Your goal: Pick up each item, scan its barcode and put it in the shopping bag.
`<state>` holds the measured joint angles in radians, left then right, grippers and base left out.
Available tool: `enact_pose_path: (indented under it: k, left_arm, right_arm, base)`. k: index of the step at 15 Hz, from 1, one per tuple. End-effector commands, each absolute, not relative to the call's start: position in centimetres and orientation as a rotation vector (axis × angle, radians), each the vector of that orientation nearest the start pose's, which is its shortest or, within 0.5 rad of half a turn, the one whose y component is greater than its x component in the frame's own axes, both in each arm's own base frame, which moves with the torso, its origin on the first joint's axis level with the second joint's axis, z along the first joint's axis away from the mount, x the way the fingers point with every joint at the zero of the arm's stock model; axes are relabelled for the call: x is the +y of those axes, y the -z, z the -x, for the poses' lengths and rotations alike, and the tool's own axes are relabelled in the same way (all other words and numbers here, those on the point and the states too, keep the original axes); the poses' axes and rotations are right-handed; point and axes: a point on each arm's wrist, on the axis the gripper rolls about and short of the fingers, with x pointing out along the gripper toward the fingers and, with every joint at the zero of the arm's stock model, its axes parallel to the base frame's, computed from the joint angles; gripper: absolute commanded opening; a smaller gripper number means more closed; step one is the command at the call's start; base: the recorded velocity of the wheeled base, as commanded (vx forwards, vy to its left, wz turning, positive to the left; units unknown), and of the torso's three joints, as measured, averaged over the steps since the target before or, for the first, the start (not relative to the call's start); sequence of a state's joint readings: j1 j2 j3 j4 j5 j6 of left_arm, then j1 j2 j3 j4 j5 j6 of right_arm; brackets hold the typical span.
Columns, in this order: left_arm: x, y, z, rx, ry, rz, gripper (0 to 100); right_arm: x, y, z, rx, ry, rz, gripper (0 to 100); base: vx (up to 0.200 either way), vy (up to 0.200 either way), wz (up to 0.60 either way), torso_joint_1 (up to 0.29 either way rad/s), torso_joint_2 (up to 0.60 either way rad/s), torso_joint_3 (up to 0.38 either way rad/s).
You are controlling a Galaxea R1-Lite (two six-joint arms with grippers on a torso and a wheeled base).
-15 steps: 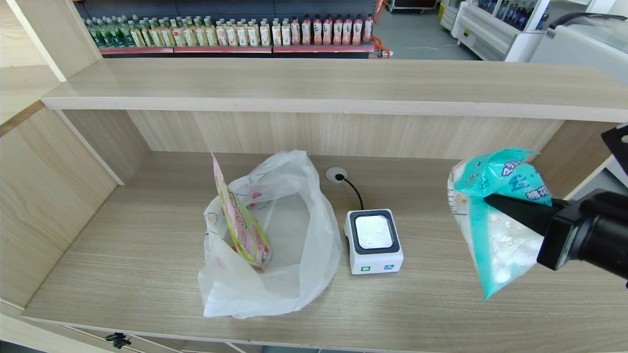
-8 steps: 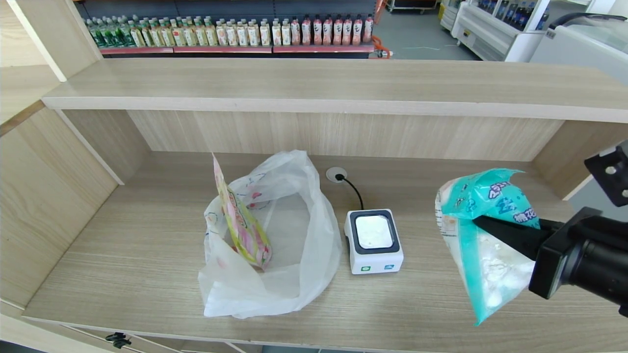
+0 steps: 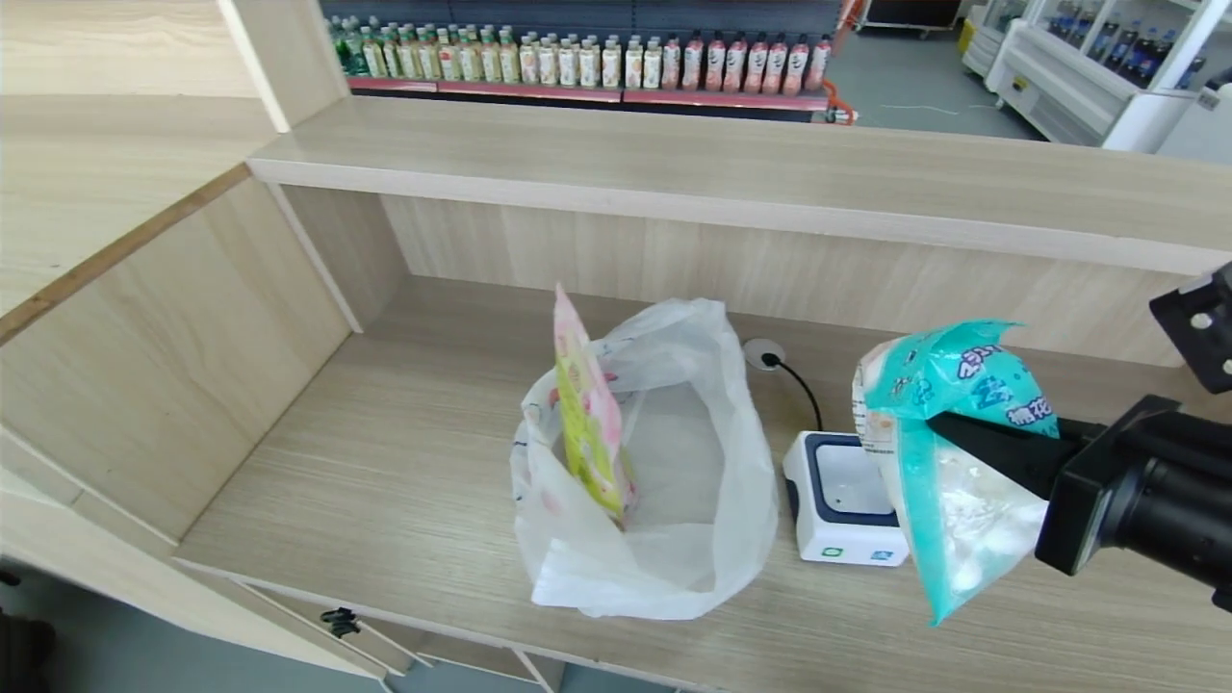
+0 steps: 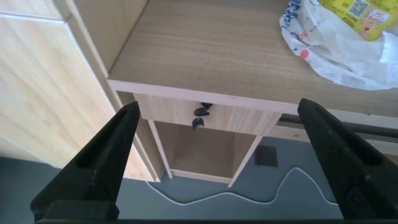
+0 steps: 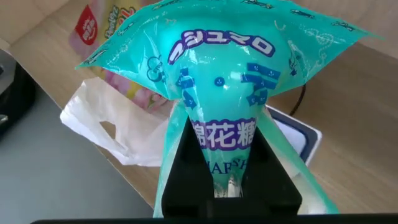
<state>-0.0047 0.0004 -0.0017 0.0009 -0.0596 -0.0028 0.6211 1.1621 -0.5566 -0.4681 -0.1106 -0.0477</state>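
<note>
Marshmallow pouch (image 3: 938, 500) hangs clamped in the right gripper (image 3: 962, 431) over the barcode scanner (image 3: 833, 500), likely for scanning before the shopping bag (image 3: 731, 481); the left gripper (image 4: 219, 109) gapes empty.

Right pincer (image 3: 953, 430), at the head view's right edge, clamps a teal packet (image 3: 948, 380); left pincer (image 4: 217, 111) gapes wide.

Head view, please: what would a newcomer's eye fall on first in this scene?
The teal snack bag stands out first, pinched in the right gripper and hanging above the counter at the right, partly covering the white scanner. Next comes the white shopping bag at the counter's middle, open, with a yellow-pink pouch standing upright inside.
</note>
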Motion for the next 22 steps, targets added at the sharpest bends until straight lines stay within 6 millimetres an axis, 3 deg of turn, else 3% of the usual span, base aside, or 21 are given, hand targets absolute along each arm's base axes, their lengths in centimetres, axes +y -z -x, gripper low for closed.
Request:
enact_pose_path:
  k: [1, 7, 14, 19, 22]
  left_arm:
    - [-0.1, -7.6, 2.3, 0.0, 0.064, 0.003, 100]
    - [-0.1, -7.6, 2.3, 0.0, 0.064, 0.003, 100]
    - [-0.1, -7.6, 2.3, 0.0, 0.064, 0.003, 100]
    - [-0.1, -7.6, 2.3, 0.0, 0.064, 0.003, 100]
    - [-0.1, -7.6, 2.3, 0.0, 0.064, 0.003, 100]
  right_arm:
    - [9.7, -22.2, -14.0, 0.126, -0.513, 0.103, 0]
    - [8.4, -20.4, -17.2, 0.161, -0.364, 0.142, 0]
    - [8.8, -16.9, -21.3, 0.098, -0.302, 0.239, 0]
    - [8.0, -15.4, -22.0, 0.104, -0.261, 0.3, 0]
    - [8.0, -15.5, -22.3, 0.084, -0.253, 0.296, 0]
  base:
    - [0.0, 0.0, 0.0, 0.0, 0.0, 0.0]
    - [0.0, 0.0, 0.0, 0.0, 0.0, 0.0]
    - [0.0, 0.0, 0.0, 0.0, 0.0, 0.0]
    - [0.0, 0.0, 0.0, 0.0, 0.0, 0.0]
    - [0.0, 0.0, 0.0, 0.0, 0.0, 0.0]
